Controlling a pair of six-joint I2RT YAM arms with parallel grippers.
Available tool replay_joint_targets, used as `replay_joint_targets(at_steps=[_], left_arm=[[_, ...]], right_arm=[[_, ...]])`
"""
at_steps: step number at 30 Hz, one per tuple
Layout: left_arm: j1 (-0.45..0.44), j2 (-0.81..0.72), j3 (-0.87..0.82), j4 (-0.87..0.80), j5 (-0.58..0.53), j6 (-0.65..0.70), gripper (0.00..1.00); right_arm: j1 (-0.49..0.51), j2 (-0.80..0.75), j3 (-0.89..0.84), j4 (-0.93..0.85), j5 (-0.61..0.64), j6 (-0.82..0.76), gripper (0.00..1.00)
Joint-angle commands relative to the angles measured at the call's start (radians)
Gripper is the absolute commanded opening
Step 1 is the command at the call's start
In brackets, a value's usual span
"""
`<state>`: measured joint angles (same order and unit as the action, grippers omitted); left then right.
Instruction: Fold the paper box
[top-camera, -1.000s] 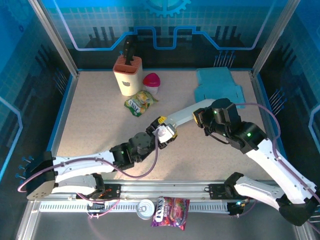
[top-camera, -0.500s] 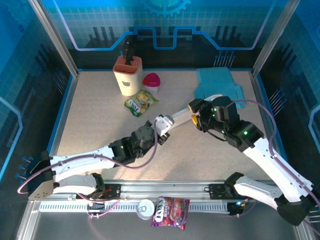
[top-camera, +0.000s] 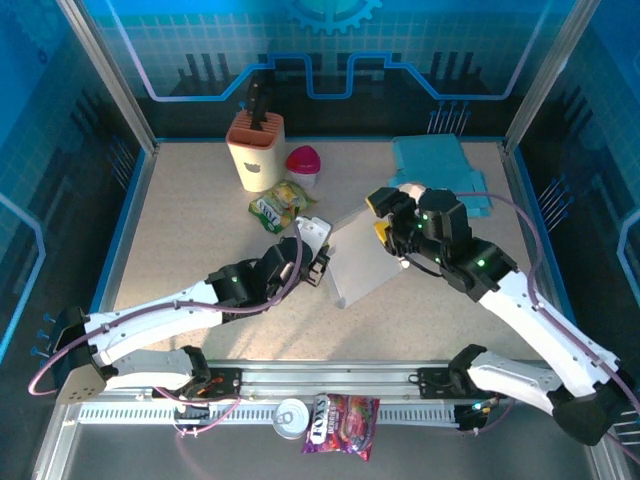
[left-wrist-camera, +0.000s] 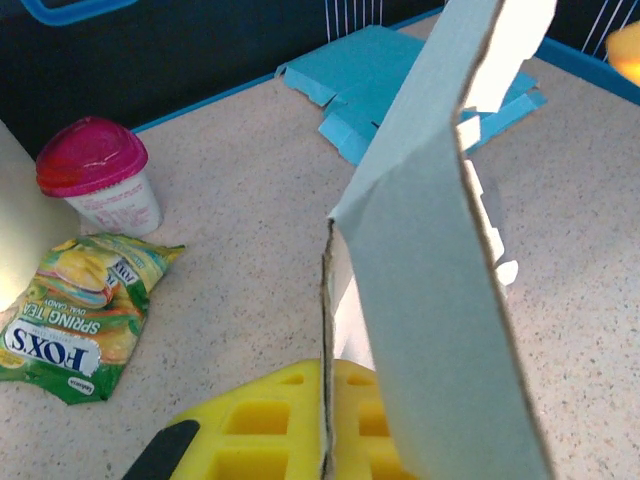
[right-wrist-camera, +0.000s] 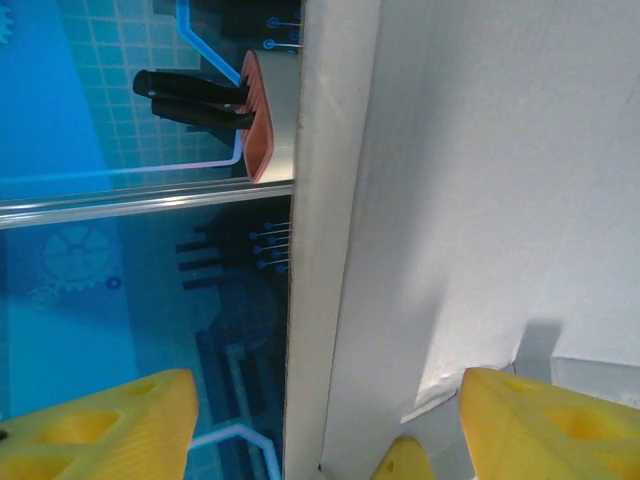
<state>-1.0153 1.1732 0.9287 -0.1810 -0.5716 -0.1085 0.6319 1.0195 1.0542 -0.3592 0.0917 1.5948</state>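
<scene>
Left claw (top-camera: 320, 262) is pinched on the box's (top-camera: 358, 262) near edge, whereby the flat blank is held tilted at mid-surface (top-camera: 180, 230), while right claw (top-camera: 383, 215) is spread astride its far edge, presumably for re-gripping.

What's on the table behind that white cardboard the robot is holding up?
In the left wrist view, flat blue cardboard pieces lie on the table behind the white cardboard. The white cardboard covers part of them, so that stretch cannot be seen.
</scene>
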Motion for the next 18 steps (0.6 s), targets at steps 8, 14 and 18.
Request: replay_joint_targets(at_steps=[8, 14, 18], left_arm=[[0.004, -0.013, -0.001, -0.008, 0.008, -0.008, 0.00], [0.007, -0.028, -0.016, 0.004, 0.007, 0.001, 0.00], [0.009, -0.030, -0.020, 0.007, 0.009, 0.002, 0.00]], right_arm=[[0.006, 0.087, -0.002, 0.123, -0.038, 0.013, 0.46], [-0.007, 0.116, -0.017, 0.168, -0.064, 0.027, 0.35], [-0.015, 0.120, -0.027, 0.184, -0.073, 0.028, 0.25]])
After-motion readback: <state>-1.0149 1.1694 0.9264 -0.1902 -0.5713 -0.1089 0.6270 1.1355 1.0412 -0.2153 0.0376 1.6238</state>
